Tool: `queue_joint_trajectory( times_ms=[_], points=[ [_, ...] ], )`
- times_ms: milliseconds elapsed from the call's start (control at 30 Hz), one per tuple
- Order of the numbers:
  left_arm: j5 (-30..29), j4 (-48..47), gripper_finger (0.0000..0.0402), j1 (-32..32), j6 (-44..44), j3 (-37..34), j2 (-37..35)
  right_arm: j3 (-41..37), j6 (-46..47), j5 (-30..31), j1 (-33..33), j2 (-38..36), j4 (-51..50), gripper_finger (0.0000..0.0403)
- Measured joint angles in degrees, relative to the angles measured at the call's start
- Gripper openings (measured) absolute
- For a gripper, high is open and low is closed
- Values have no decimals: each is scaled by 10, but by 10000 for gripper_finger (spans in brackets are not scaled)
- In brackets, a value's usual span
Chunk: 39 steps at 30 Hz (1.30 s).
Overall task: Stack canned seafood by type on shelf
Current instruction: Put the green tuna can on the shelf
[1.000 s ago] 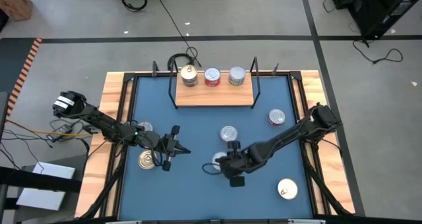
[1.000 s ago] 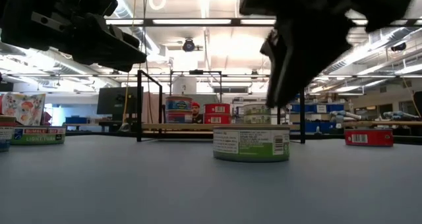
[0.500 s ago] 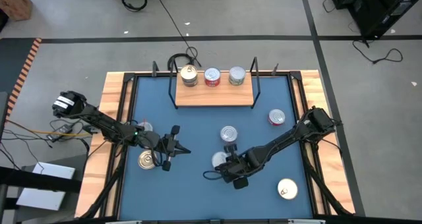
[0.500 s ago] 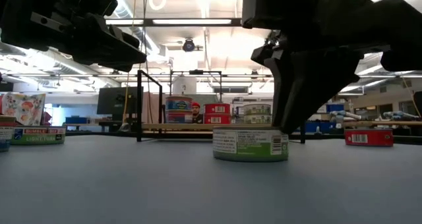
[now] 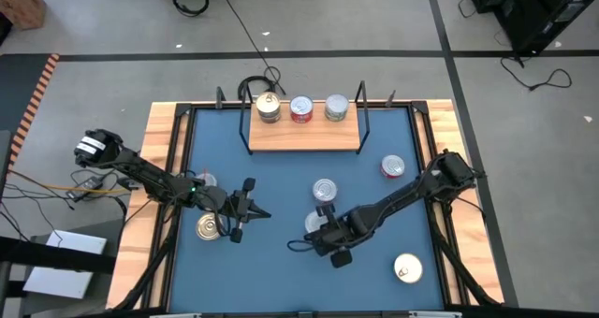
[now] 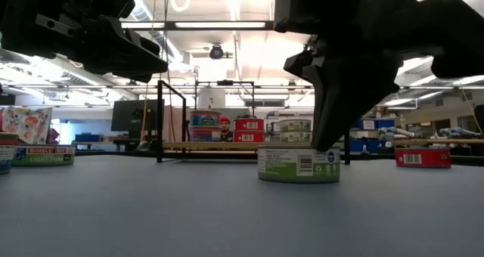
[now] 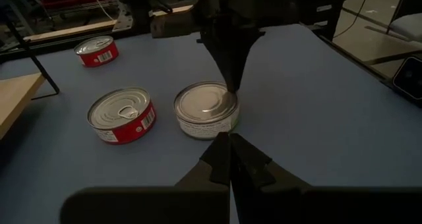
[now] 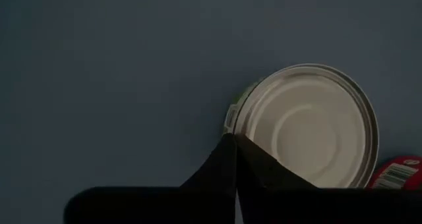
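3 stacks of two tins (image 5: pixel 301 108) already sit in a row on the shelf (image 5: pixel 304 136), one per type. My right jaws (image 5: pixel 316 228), pressed together and empty, touch the green-labelled silver tin (image 5: pixel 314 226) mid-counter (image 5: pixel 281 182). My left jaws (image 5: pixel 263 214) wait closed nearby.

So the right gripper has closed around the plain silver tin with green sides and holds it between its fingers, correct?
Not held: the right gripper is shut, its fingertips pressed against the rim of the silver tin, with nothing between them. The right wrist view shows it.
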Motion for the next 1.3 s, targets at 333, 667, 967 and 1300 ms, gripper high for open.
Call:
queue_joint_trajectory(
  times_ms=[333, 667, 967, 1300],
  points=[
    [0, 1, 3, 0, 0, 0, 0, 0, 39, -62, -16, -45, 36, 3],
    [0, 0, 3, 0, 0, 0, 0, 0, 6, -9, -1, -6, -11, 91],
    [0, 0, 3, 0, 0, 0, 0, 0, -34, 9, 0, 0, -18, 84],
    [0, -3, 3, 0, 1, 0, 0, 0, -59, 15, -2, 23, -2, 26]
  ],
)
